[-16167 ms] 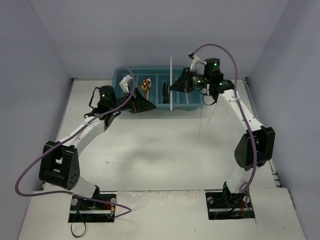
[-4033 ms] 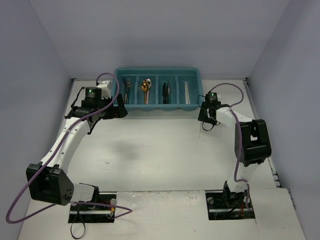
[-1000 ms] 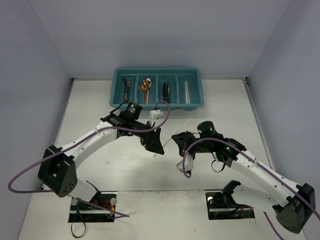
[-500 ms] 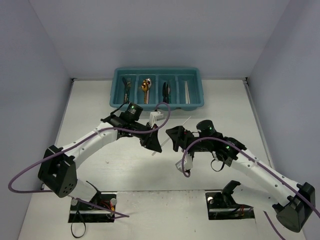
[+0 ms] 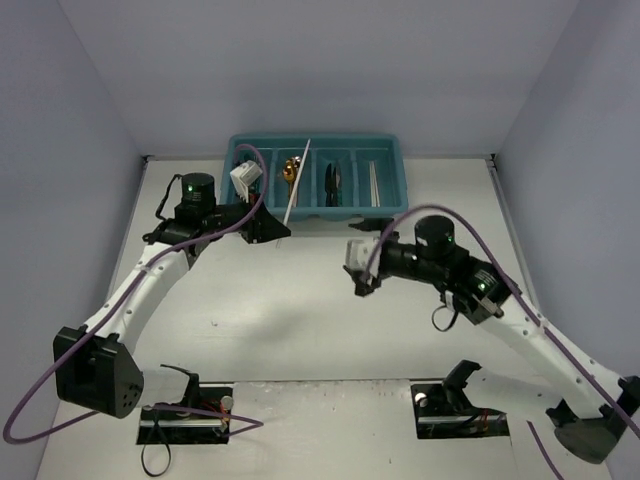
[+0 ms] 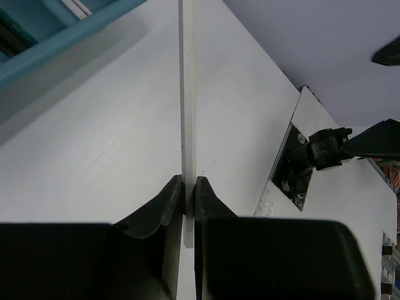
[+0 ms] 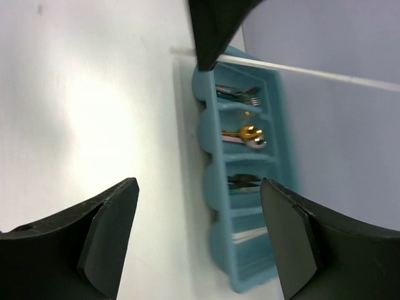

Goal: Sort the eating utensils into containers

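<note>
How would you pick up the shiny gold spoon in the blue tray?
I'd pinch the gold metal spoon by its thin handle, coming straight down from above, jaws closing across it. It lies flat along a narrow slot of the teal-blue plastic cutlery tray, whose walls block any sideways reach.

Pale stick [image 5: 297,182] tilted, nr teal tray [image 5: 350,139].

White table [image 5: 300,305]; teal tray [image 5: 340,214] at far edge.
</note>
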